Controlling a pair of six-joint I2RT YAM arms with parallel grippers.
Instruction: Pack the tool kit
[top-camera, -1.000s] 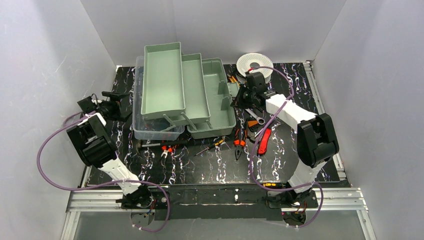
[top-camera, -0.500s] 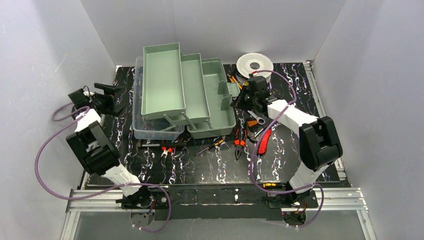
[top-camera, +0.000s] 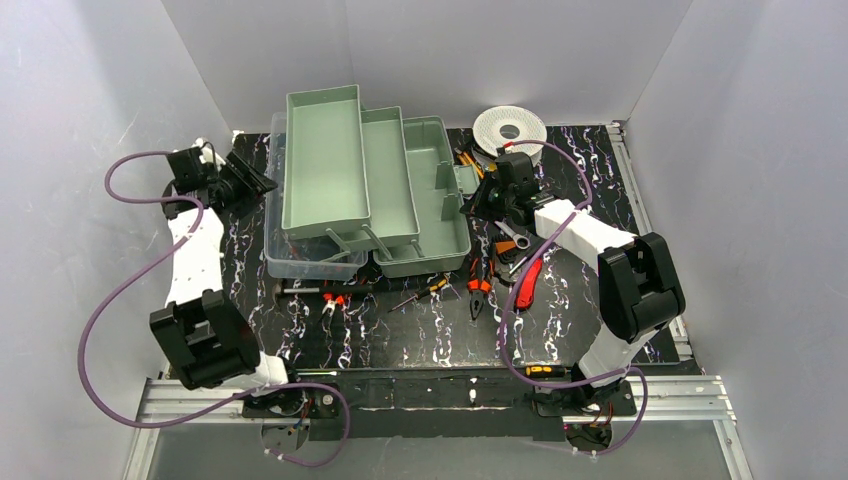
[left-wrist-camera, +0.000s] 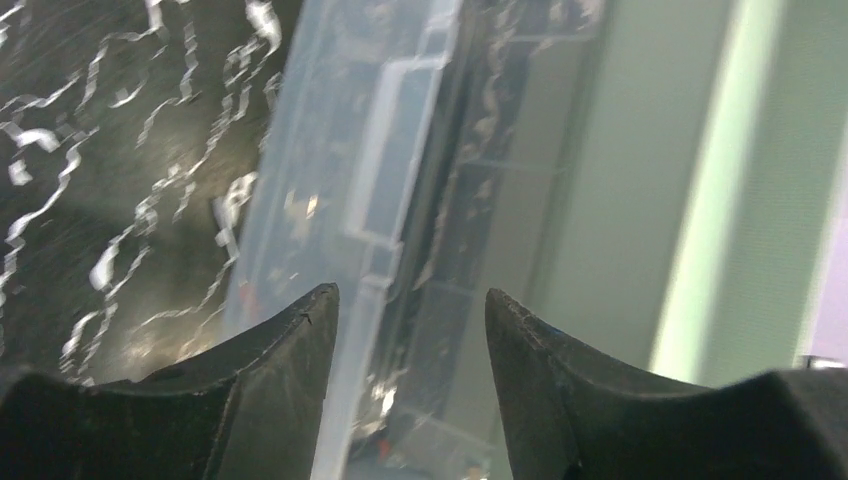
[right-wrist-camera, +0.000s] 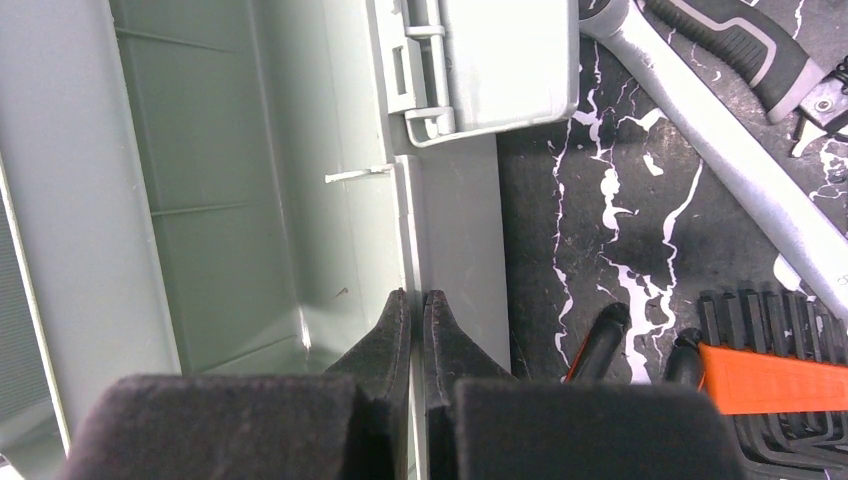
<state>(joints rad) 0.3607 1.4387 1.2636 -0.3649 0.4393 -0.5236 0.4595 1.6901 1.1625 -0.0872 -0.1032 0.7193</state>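
Observation:
The tool kit box (top-camera: 300, 262) stands open at the back middle, with its sage-green trays (top-camera: 325, 165) fanned out over the translucent base. My right gripper (top-camera: 483, 200) is shut on the thin right wall (right-wrist-camera: 405, 200) of the green tray part (top-camera: 430, 200); in the right wrist view the gripper (right-wrist-camera: 416, 297) pinches that wall just below a latch (right-wrist-camera: 500, 60). My left gripper (top-camera: 250, 185) is open and empty beside the box's left side. In the left wrist view the gripper (left-wrist-camera: 410, 300) frames the translucent wall (left-wrist-camera: 380, 180), not touching it.
Loose tools lie in front of and right of the box: orange-handled pliers (top-camera: 478, 285), a red knife (top-camera: 527, 283), a screwdriver (top-camera: 425, 292), small red pliers (top-camera: 335, 298) and a wrench (top-camera: 512, 233). A white perforated spool (top-camera: 510, 128) stands at the back right. Grey walls enclose the table.
My left arm has raised and turned its half-open gripper, still beside the box's left side. My right gripper stays shut on the tray wall, barely moved.

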